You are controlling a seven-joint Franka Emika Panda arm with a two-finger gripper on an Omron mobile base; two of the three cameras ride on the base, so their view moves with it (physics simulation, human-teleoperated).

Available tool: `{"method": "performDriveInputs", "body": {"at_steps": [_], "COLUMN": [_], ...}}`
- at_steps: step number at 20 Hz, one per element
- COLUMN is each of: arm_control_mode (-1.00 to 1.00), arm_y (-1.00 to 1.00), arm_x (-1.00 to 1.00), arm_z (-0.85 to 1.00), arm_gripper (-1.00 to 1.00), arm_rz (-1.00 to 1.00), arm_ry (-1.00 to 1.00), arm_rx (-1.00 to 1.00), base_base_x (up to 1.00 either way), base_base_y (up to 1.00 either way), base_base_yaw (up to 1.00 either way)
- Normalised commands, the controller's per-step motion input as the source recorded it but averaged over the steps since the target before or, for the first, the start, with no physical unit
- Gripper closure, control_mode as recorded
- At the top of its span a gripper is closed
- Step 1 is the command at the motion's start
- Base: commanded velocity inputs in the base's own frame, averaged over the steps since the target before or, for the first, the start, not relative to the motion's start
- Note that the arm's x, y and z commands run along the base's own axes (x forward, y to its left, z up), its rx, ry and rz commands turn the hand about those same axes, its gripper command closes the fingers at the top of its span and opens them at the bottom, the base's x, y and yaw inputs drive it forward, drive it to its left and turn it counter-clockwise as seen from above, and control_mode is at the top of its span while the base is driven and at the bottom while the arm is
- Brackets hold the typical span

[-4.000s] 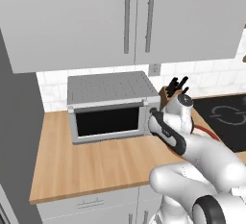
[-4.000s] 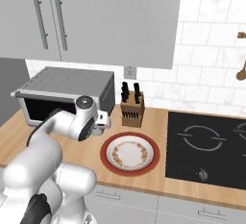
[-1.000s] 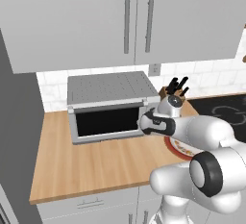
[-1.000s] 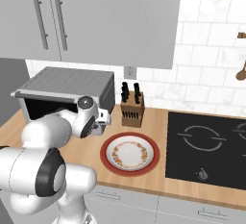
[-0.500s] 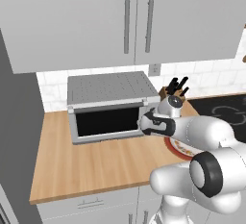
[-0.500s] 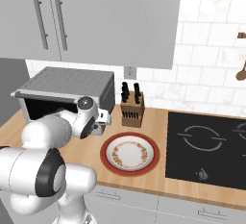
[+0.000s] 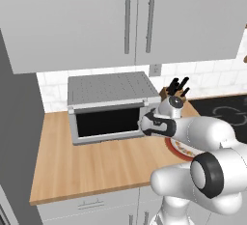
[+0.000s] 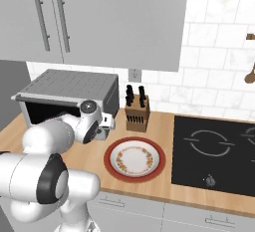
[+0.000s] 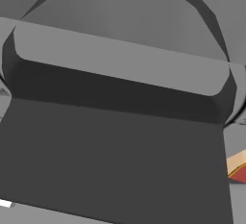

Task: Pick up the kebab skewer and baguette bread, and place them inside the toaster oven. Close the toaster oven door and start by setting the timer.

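End effector (image 7: 144,124) wide open, empty, at toaster oven (image 7: 108,104) right front.

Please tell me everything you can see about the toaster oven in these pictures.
The toaster oven is a boxy silver-grey appliance with a perforated top. It stands upright on the wooden counter against the white tiled wall, left of the knife block. Its wide front shows a dark window in a silver frame. The gripper, open, is at its lower right front corner and hides that part; whether it touches the oven I cannot tell. In the hand view, a silver bar crosses the dark front very close.
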Motion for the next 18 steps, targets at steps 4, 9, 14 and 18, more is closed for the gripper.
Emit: {"method": "performDriveInputs", "body": {"at_steps": [4, 9, 14, 18], "arm_control_mode": [-1.0, -1.0, -1.0, -1.0], "arm_y": [0.0, 0.0, 0.0, 0.0], "arm_x": [0.0, 0.0, 0.0, 0.0], "arm_z": [0.0, 0.0, 0.0, 0.0], "arm_gripper": [-1.0, -1.0, -1.0, -1.0], "arm_rz": [0.0, 0.0, 0.0, 0.0], "arm_ry": [0.0, 0.0, 0.0, 0.0], "arm_rx": [0.0, 0.0, 0.0, 0.0], "base_base_x": [0.0, 0.0, 0.0, 0.0], "base_base_y": [0.0, 0.0, 0.0, 0.0], "base_base_yaw": [0.0, 0.0, 0.0, 0.0]}}
